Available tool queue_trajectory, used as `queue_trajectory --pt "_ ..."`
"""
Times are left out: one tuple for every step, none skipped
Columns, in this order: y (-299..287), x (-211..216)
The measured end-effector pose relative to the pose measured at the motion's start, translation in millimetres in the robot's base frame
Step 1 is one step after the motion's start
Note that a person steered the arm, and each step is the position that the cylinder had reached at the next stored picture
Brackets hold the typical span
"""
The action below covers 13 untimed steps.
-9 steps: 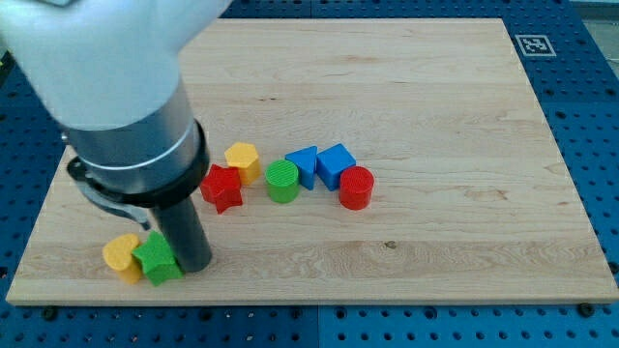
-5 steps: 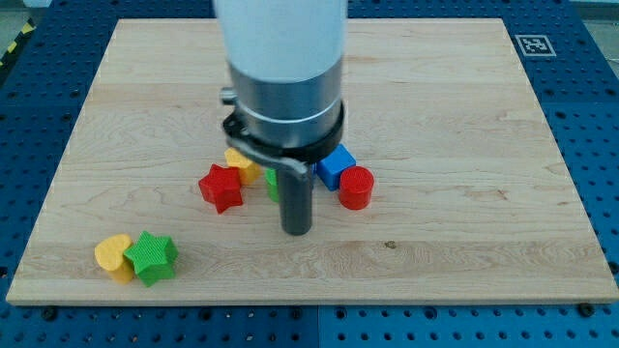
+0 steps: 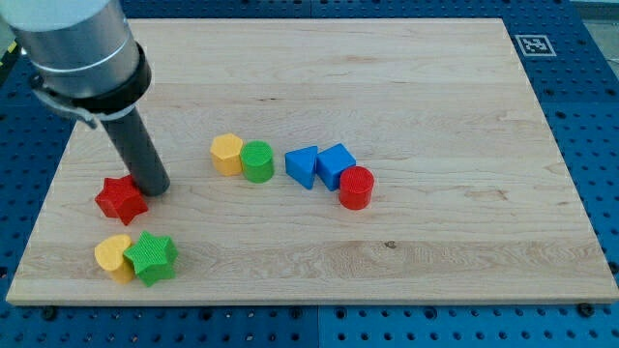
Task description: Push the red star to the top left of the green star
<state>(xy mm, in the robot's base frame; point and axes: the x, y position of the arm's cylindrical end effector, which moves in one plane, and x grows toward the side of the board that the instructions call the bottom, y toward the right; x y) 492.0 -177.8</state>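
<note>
The red star [image 3: 120, 199] lies near the board's left edge, above and slightly left of the green star [image 3: 152, 257]. A small gap separates them. A yellow heart-shaped block [image 3: 114, 257] touches the green star's left side. My tip [image 3: 155, 188] rests at the red star's upper right, touching or nearly touching it. The dark rod rises from there toward the view's top left into the grey arm body.
A yellow hexagon block [image 3: 226, 154] and a green cylinder [image 3: 257, 161] sit together at mid-board. Right of them are two blue blocks [image 3: 303, 165] [image 3: 337, 164] and a red cylinder [image 3: 356, 188]. The wooden board [image 3: 435, 242] lies on a blue perforated table.
The red star has moved left and down, from mid-board to just above the green star. My tip swung from mid-board to the left. The yellow hexagon and green cylinder shifted slightly left and up.
</note>
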Motion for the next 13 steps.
queue_trajectory --pt "2 -31" --pt "-30 -38" --pt "-42 -29" --pt "-33 -13" --pt "-31 4" --pt "-31 14" --pt "-31 13" --pt "-34 -14" --pt "-57 -19" --pt "-60 -5" --pt "-60 12" --pt "-60 25" --pt "-52 27"
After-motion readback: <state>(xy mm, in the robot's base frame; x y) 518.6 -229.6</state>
